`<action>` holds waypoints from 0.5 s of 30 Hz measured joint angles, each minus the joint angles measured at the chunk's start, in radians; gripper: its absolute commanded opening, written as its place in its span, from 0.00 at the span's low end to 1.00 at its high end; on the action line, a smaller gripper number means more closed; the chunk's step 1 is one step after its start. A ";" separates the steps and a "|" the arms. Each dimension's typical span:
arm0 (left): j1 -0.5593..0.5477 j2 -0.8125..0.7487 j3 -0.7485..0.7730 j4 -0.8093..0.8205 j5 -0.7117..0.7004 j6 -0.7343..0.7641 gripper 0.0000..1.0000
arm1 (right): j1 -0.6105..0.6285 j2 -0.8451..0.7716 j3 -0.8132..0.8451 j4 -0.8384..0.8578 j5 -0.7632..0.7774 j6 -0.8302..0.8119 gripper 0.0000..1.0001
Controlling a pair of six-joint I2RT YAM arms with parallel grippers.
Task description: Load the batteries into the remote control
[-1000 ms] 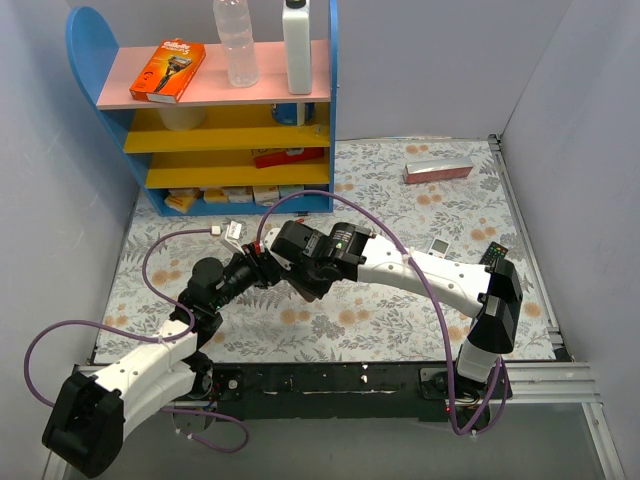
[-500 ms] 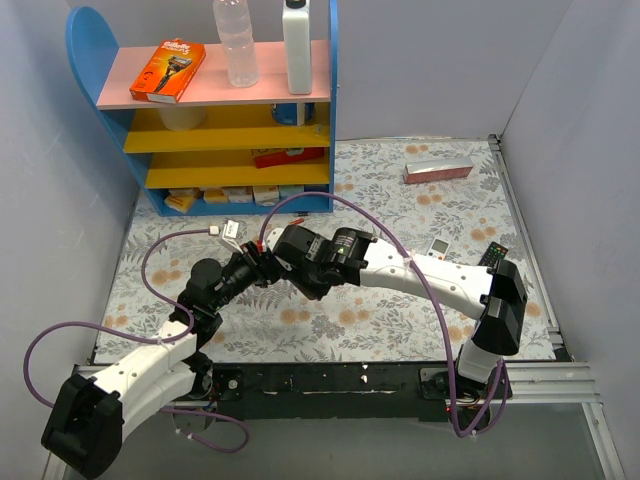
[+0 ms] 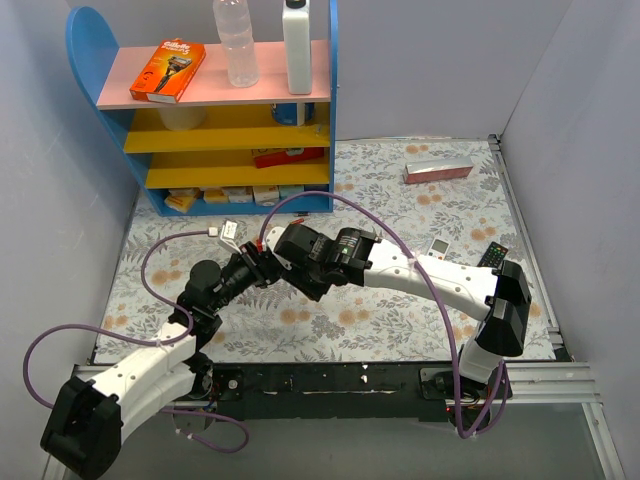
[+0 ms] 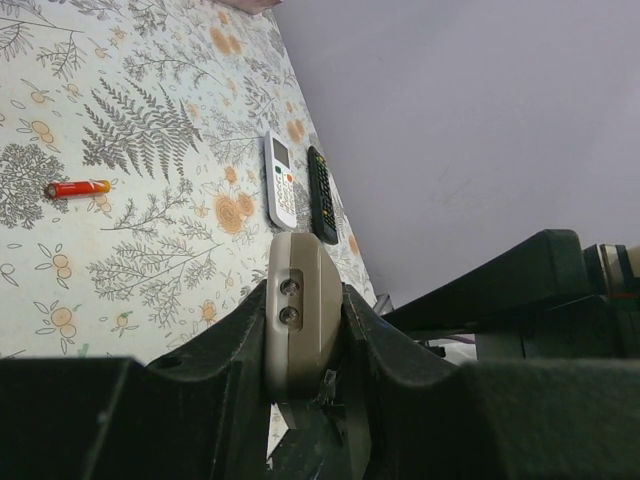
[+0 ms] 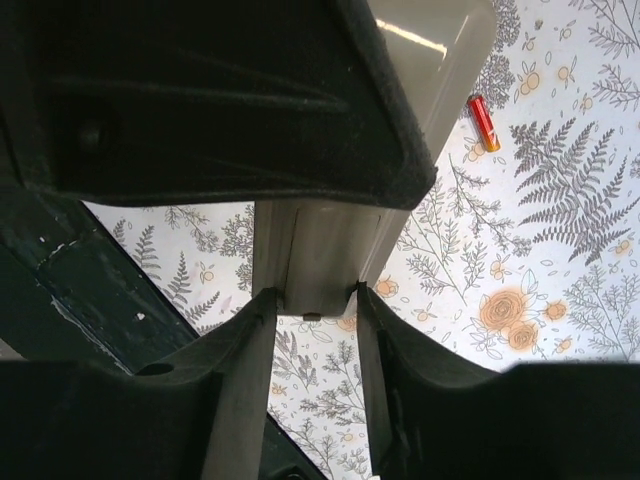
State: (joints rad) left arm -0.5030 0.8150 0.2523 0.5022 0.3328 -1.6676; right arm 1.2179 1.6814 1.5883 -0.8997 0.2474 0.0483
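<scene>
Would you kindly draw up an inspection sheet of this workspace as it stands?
Surface: floral cloth, lying flat.
Job's things: remote clamped in left tool; one red battery loose on the cloth; other batteries not seen.
Clutter: second white remote, black remote, pink box.
Tools: left shut on the remote, right opening.
Cables: purple cables, in loose loops.
Surroundings: blue shelf holding a razor box and bottles; grey walls.
</scene>
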 measured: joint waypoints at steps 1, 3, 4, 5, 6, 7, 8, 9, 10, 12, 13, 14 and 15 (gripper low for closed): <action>-0.001 -0.004 -0.001 -0.002 0.000 -0.004 0.00 | 0.000 0.000 0.000 0.005 -0.003 -0.002 0.47; -0.002 -0.013 -0.005 -0.008 -0.004 -0.017 0.00 | 0.000 0.000 0.000 0.013 -0.010 -0.005 0.49; -0.002 -0.016 -0.009 -0.009 -0.006 -0.025 0.00 | 0.000 0.000 0.000 0.013 -0.014 -0.006 0.51; -0.003 -0.019 -0.013 -0.011 -0.008 -0.035 0.00 | 0.000 0.000 0.000 0.016 -0.020 -0.008 0.55; -0.004 -0.021 -0.014 -0.015 -0.010 -0.045 0.00 | 0.000 0.000 0.000 0.017 -0.023 -0.008 0.58; -0.005 -0.021 -0.015 -0.020 -0.010 -0.055 0.00 | 0.000 0.000 0.000 0.021 -0.026 -0.011 0.61; -0.007 -0.022 -0.015 -0.026 -0.012 -0.064 0.00 | 0.000 0.000 0.000 0.024 -0.029 -0.012 0.66; -0.009 -0.023 -0.016 -0.032 -0.016 -0.073 0.00 | 0.000 0.000 0.000 0.026 -0.032 -0.014 0.68; -0.010 -0.024 -0.016 -0.037 -0.022 -0.084 0.00 | 0.000 0.000 0.000 0.029 -0.034 -0.014 0.74; -0.011 -0.027 -0.018 -0.045 -0.034 -0.104 0.00 | 0.000 0.000 0.001 0.035 -0.037 -0.013 0.78; -0.011 -0.029 -0.019 -0.050 -0.039 -0.113 0.00 | 0.000 -0.001 0.002 0.037 -0.037 -0.013 0.80; -0.011 -0.032 -0.023 -0.051 -0.046 -0.122 0.00 | 0.000 -0.003 0.002 0.038 -0.037 -0.008 0.83; -0.011 -0.035 -0.029 -0.053 -0.053 -0.133 0.00 | -0.002 -0.008 0.002 0.039 -0.037 0.001 0.83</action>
State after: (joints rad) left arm -0.5137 0.7799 0.2234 0.4496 0.2798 -1.8008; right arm 1.2163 1.6737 1.5898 -0.8604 0.2108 0.0490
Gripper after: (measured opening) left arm 0.261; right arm 0.792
